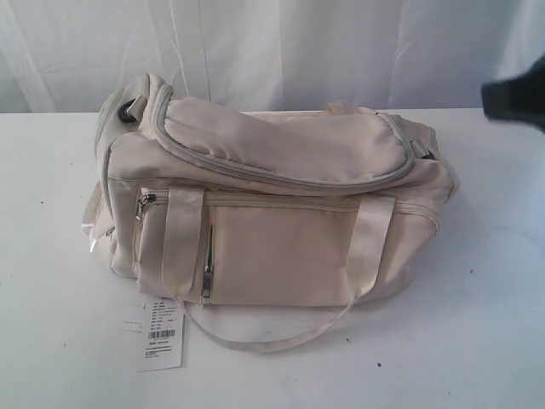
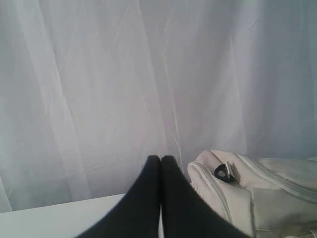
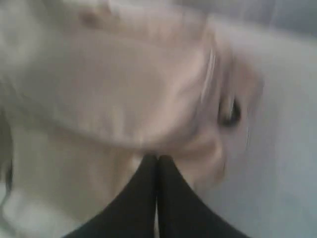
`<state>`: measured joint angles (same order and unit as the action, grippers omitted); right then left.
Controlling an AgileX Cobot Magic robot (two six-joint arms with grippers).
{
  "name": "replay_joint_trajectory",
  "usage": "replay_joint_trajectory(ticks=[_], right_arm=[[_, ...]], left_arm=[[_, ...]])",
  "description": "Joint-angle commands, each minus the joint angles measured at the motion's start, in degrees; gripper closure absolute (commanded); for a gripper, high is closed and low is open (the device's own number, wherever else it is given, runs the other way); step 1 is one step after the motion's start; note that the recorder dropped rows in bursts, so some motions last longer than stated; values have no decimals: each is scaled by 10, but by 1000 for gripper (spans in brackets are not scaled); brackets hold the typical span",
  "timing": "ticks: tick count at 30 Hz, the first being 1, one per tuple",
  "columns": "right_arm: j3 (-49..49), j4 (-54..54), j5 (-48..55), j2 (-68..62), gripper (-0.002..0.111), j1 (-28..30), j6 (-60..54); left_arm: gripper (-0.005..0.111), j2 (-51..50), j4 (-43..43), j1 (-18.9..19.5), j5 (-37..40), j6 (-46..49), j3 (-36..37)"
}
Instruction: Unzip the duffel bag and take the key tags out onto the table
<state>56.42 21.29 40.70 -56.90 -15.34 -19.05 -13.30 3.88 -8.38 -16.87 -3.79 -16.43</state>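
Exterior view: the duffel bag [image 1: 272,213] is sitting mid-table [image 1: 477,341] with its top flap lying closed and a white paper hang tag [image 1: 162,334] trailing off the front. The key tags are not showing anywhere, so I am judging them to be inside. A dark blur at the right edge is probably my right arm. Only this view is giving me the front pocket's zip pull [image 1: 145,203]; I cannot pick out the flap's own pull. Left wrist view: my left gripper [image 2: 160,161] is hanging with fingers pressed together, empty, facing the white curtain, beside the bag's end; here too I am seeing a black strap ring [image 2: 223,172] clearly. Right wrist view: my right gripper [image 3: 157,159] is likewise pressed together and empty, held high off to the right of the bag, picture smeared. Risks I am weighing: pinching piping or the pocket pull instead of the flap zip, and the soft, unbraced bag sliding or bunching under the tug.
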Motion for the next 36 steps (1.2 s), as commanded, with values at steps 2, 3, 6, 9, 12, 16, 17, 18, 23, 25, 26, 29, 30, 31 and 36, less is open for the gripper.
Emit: replay_joint_trajectory(ticks=[2, 3, 6, 9, 12, 16, 17, 18, 23, 25, 26, 29, 30, 31, 36], right_arm=[[-47, 71, -275, 82, 108, -1, -82], [-52, 71, -308, 88, 108, -1, -82], [-58, 71, -331, 90, 108, -1, -79], [-43, 60, -225, 77, 108, 0, -30], [-19, -9, -69, 32, 108, 0, 67], [5, -128, 116, -60, 108, 0, 140], [10, -146, 147, -79, 108, 0, 142], [15, -154, 175, -99, 108, 0, 142], [38, -159, 288, -210, 108, 0, 126], [43, -158, 293, -242, 108, 0, 123], [43, -158, 293, -250, 108, 0, 118], [43, -158, 292, -269, 108, 0, 114], [43, -158, 283, -272, 108, 0, 113], [43, -158, 274, -272, 108, 0, 112], [43, -150, 249, -269, 108, 0, 112]], left_arm=[[107, -1, -2, -10, 0, 2, -4], [107, -1, -2, -10, 0, 2, -4], [107, -1, -2, -10, 0, 2, -4], [107, -1, -2, -10, 0, 2, -4], [107, -1, -2, -10, 0, 2, -4], [107, -1, -2, -10, 1, 2, -4], [107, -1, -2, -10, 1, 2, -4], [107, -1, -2, -10, 1, 2, -4], [107, -1, -2, -10, 2, 2, -4], [107, -1, -2, -10, 6, 2, -4], [107, -1, -2, -10, 12, 1, -4], [107, -5, -2, -10, 73, -8, -22], [107, -14, -2, -10, 112, -8, -45], [107, -25, -2, -10, 153, -8, -64], [107, -154, -42, -15, 388, 81, -239]])
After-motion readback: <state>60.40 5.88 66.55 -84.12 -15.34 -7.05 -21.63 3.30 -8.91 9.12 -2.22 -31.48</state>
